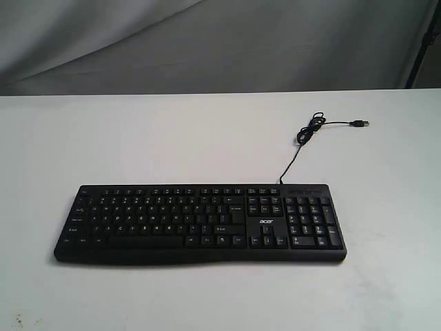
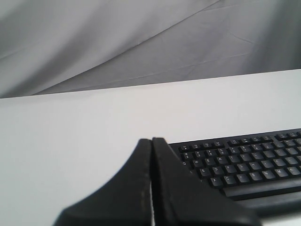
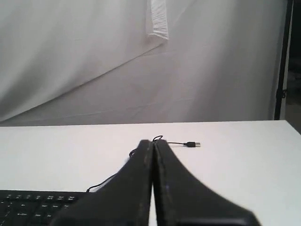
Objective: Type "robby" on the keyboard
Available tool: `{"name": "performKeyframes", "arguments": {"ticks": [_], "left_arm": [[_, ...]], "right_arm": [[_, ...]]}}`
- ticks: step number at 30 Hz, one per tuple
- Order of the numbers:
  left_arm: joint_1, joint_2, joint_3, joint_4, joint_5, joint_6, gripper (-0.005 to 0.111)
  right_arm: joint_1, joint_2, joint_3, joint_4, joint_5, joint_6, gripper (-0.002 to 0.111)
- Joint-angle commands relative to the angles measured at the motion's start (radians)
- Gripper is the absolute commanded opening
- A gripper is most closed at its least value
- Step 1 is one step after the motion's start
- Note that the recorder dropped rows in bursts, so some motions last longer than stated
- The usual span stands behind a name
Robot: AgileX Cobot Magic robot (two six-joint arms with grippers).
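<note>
Here, both claws are pressed together and the Acer keyboard [image 1: 200, 222] lies untouched.
The left gripper [image 2: 151, 140] and right gripper [image 3: 153, 141] each have their fingers together. The keyboard lies flat on the white table [image 1: 138, 138], its cable [image 1: 303, 141] looping back to a loose USB plug [image 1: 359, 124].

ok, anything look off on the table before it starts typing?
The wide black plastic keyboard lies flat, no visible damage. But its thin black USB cable ends in a loose plug on the white table, connected to nothing.
</note>
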Motion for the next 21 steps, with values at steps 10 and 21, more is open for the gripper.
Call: {"name": "performKeyframes", "arguments": {"ticks": [10,21], "left_arm": [[-0.006,-0.003,0.004,0.005,-0.006,-0.003,0.000],[-0.006,-0.003,0.004,0.005,-0.006,-0.003,0.000]], "right_arm": [[-0.007,-0.026,0.044,-0.133,0.093,0.071,0.000],[-0.007,-0.060,0.053,-0.138,0.218,0.073,0.000]]}}
